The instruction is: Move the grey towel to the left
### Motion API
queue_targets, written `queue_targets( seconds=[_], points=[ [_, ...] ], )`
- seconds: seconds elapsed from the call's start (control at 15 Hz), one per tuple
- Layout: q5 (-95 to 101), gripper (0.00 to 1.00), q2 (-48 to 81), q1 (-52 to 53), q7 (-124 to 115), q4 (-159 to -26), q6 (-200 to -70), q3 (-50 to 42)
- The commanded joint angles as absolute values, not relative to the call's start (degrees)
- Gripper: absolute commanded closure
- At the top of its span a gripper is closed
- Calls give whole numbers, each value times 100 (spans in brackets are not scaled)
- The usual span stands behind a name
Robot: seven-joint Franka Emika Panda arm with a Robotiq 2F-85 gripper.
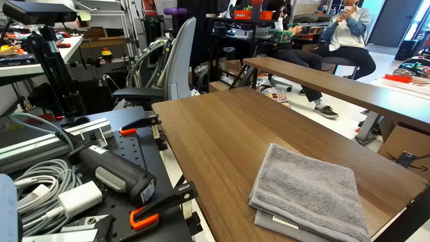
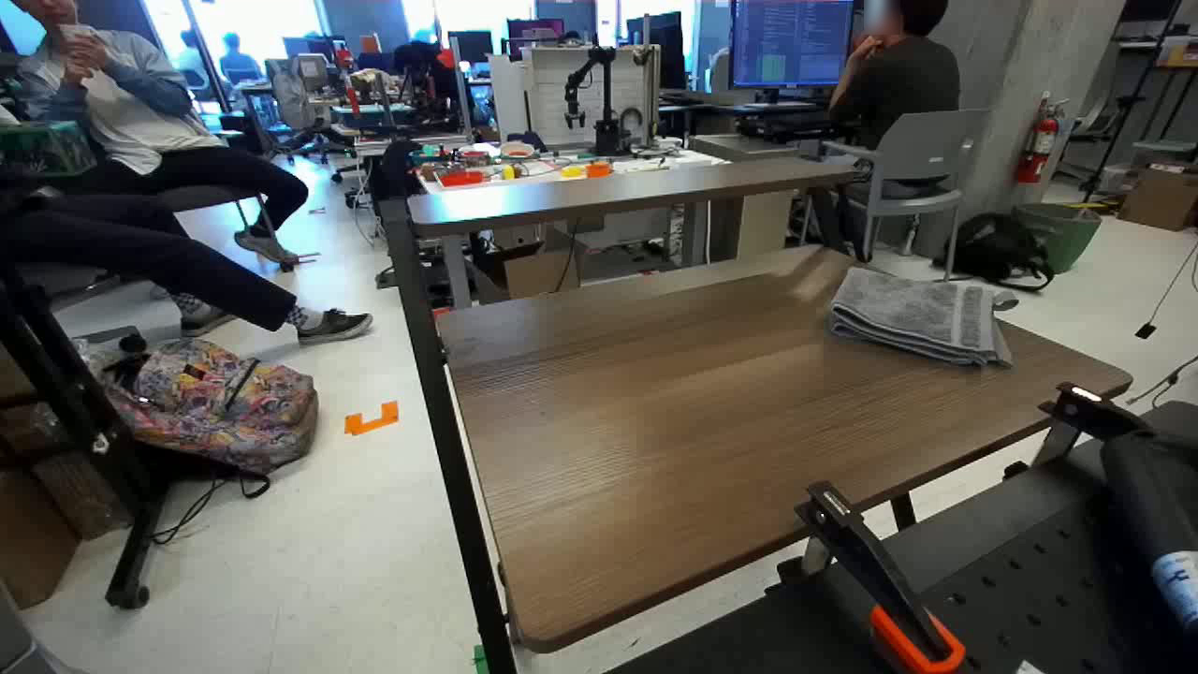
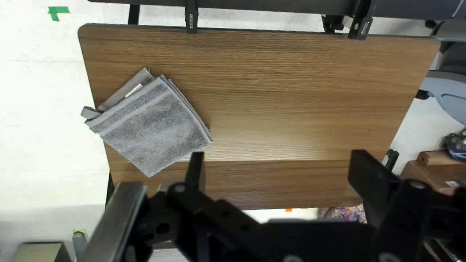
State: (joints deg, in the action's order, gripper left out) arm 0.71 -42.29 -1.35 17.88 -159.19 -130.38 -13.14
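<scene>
1. Black and big, the gripper (image 3: 278, 162) is closest to the wrist camera. Its two fingers (image 3: 196, 171) are spread wide apart, and brown wood of the counter (image 3: 291, 94) shows in the space between them. I cannot tell how high above the wood they are.
2. On the left in the wrist view, a bit of green tape (image 3: 58, 10) is on the white floor (image 3: 40, 109), out past the top left corner of the counter.
3. Next comes the grey towel (image 3: 156, 127). It is folded and lies on the counter by the left edge, about halfway along it. It sits crooked, and one corner with a small loop pokes out past that edge. A white tag (image 3: 134, 90) shows on the side that faces the top left corner.
4. A black clamp (image 3: 191, 16) is at the long top edge, on the side of the top left corner.
5. A bright patterned bag (image 3: 346, 213) peeks out past the bottom edge, toward the bottom right corner.
6. A second clamp (image 3: 360, 27) is at the top edge, nearer the top right corner.
7. A grey chair (image 3: 449, 94) is just past the right edge.
8. In both exterior views, the towel lies by one short edge and well apart from the other.
</scene>
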Motion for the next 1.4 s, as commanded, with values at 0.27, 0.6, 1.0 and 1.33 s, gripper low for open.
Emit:
queue_targets(
  seconds=[0.27,0.6,1.0,1.33],
  points=[
    [105,0,-3717,-258,1546,-15896,-13678,-1178],
    [142,0,-2269,-470,981,-15637,-14986,-1067],
    [182,0,-219,-795,97,-14758,-15764,-951],
    [199,0,1234,-767,-627,-13682,-15631,-1054]
  ],
)
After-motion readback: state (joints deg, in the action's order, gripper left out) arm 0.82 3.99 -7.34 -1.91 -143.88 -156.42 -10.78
